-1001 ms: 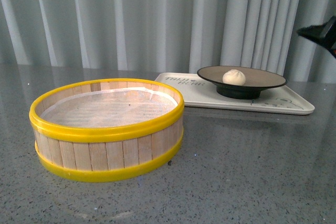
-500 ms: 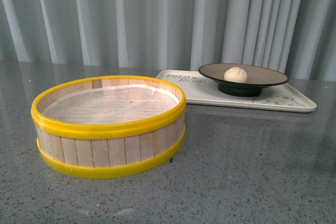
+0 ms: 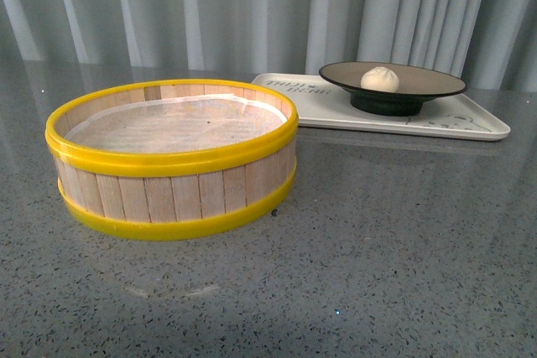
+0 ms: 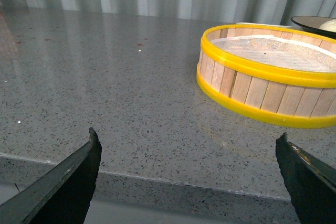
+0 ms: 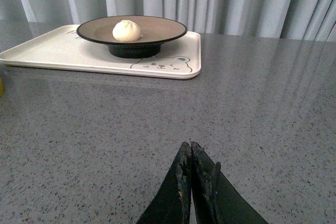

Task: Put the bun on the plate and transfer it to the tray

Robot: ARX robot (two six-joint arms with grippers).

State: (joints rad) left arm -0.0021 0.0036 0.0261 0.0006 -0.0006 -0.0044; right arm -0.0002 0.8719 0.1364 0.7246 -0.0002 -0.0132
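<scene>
One bun on one plate, one tray beneath — left fingers spread, right fingers pressed together, empty.

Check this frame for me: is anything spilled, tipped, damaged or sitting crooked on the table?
Nothing stands out. The bun sits on the plate, the plate stands level on the tray, and the steamer basket is upright beside it with only its liner inside. No spills show on the table.
</scene>
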